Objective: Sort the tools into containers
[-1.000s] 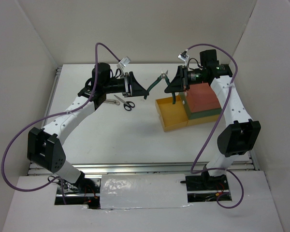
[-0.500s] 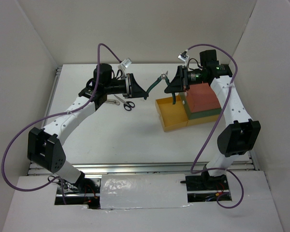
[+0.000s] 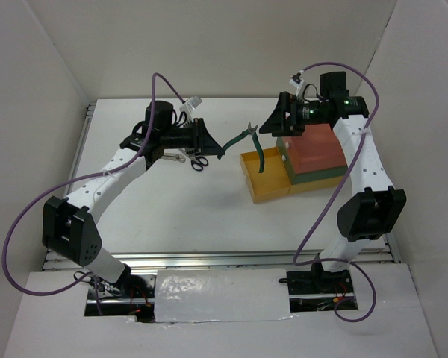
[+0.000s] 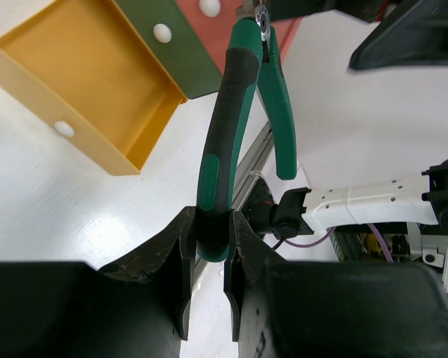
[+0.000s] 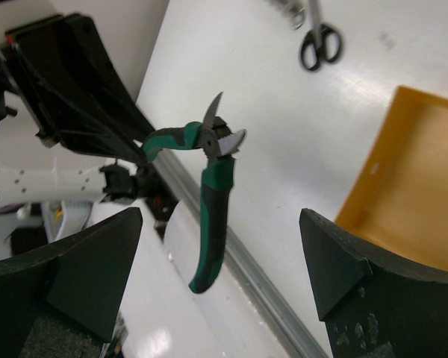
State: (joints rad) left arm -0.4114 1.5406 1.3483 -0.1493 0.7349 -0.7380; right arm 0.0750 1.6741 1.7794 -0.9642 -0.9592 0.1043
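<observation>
Since the earlier frame the right hand (image 3: 272, 123) has let go of the pliers (image 3: 240, 137) and drawn back toward the stack. The tool now hangs from the left hand (image 3: 215, 147) alone.

From above, the pliers are in the air between the two arms, just left of the open yellow drawer (image 3: 265, 183). One handle droops over the drawer's far edge. That drawer sticks out from under the green box (image 3: 313, 177) and the red-orange box (image 3: 313, 148). The scissors (image 3: 198, 161) lie on the worktop (image 3: 194, 216) beneath the left arm.

At the left wrist, the hand is clenched on the very end of one green handle and touches nothing else. The other handle splays free and the steel head points away toward the drawers.

At the right wrist, both fingers (image 5: 89, 268) stand wide apart and released. The pliers hang between them in the view, but farther off and untouched.

The pliers look like stiff, fairly dense steel with the weight at the head. The rubbery sleeves should grip well. A pinch at one handle tip is a long lever, though, so the tool could twist in the hold, and the loose hinge lets the free handle swing. A hold nearer the pivot, or across both handles, would likely be steadier. Lowering it head-first over the yellow drawer should keep the swing small.
</observation>
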